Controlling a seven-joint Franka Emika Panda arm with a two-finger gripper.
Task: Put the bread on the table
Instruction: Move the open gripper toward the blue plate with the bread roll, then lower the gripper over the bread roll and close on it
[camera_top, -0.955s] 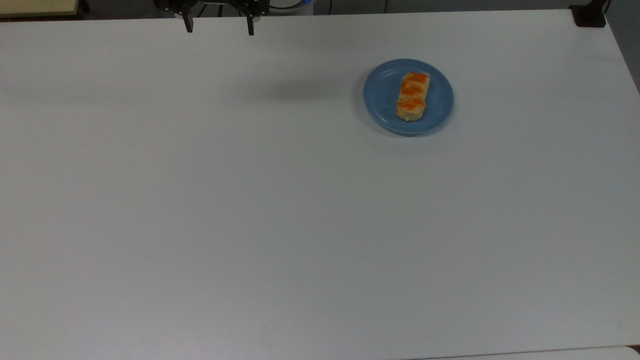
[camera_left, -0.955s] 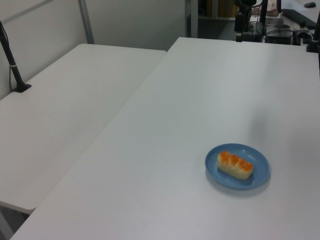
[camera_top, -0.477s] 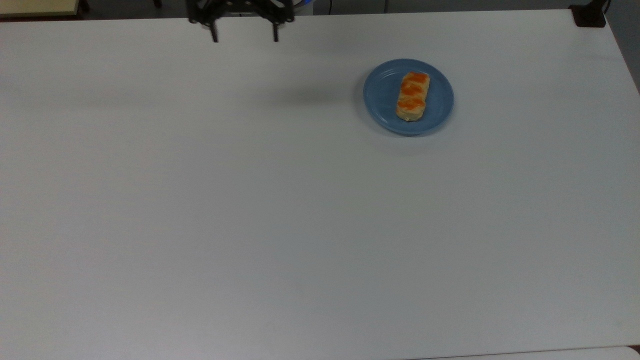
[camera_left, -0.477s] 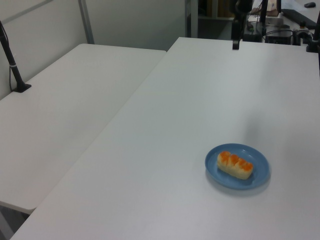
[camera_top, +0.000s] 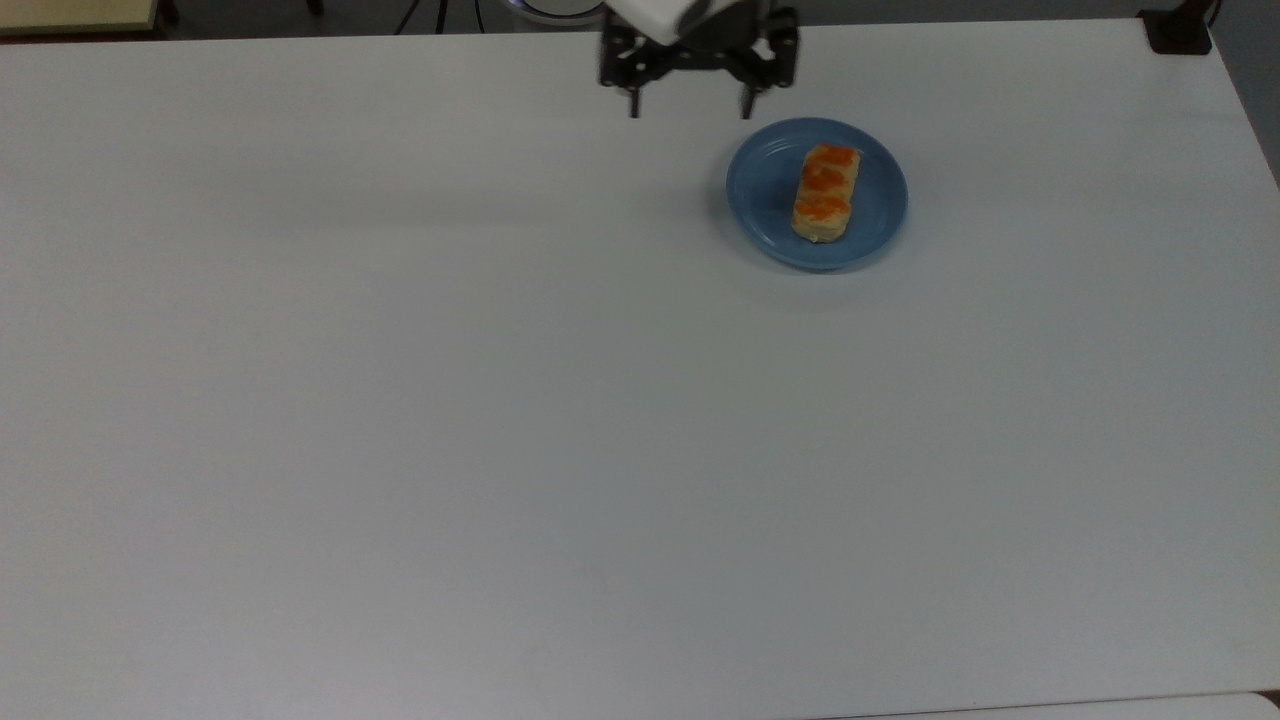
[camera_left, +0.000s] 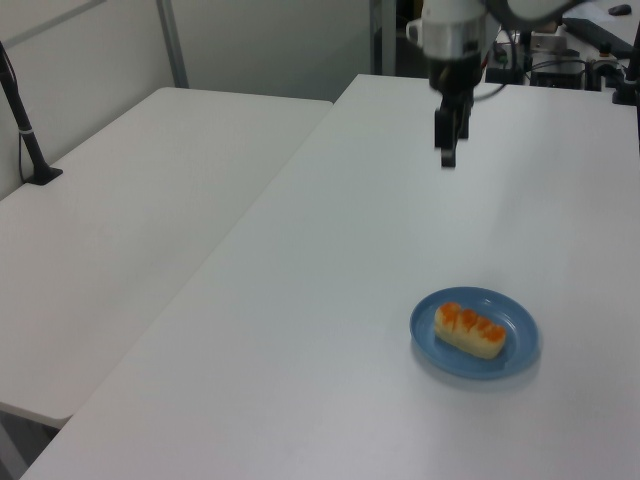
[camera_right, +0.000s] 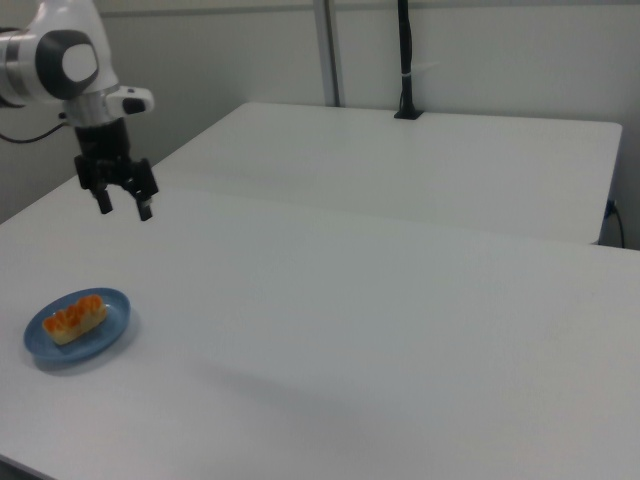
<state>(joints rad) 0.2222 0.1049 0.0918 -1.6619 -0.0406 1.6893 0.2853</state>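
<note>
Bread (camera_top: 826, 193) lying on the blue plate (camera_top: 768, 195) on your table (camera_top: 500, 420), your gripper (camera_top: 688, 106) raised near the plate, fingers spread wide, holding nothing.

bread (camera_top: 826, 193) on blue plate (camera_top: 765, 195) — hand (camera_top: 689, 107) spread.

In the top view we see the arm (camera_top: 650, 12) cut off by the upper edge, just above the claw (camera_top: 690, 108). The worktop (camera_top: 500, 400) runs out of the top view at left and bottom. In the left view one claw finger hides the other, so we cannot judge the gap there. The underside of the bread (camera_top: 826, 193) is hidden by the plate (camera_top: 765, 190).
</note>
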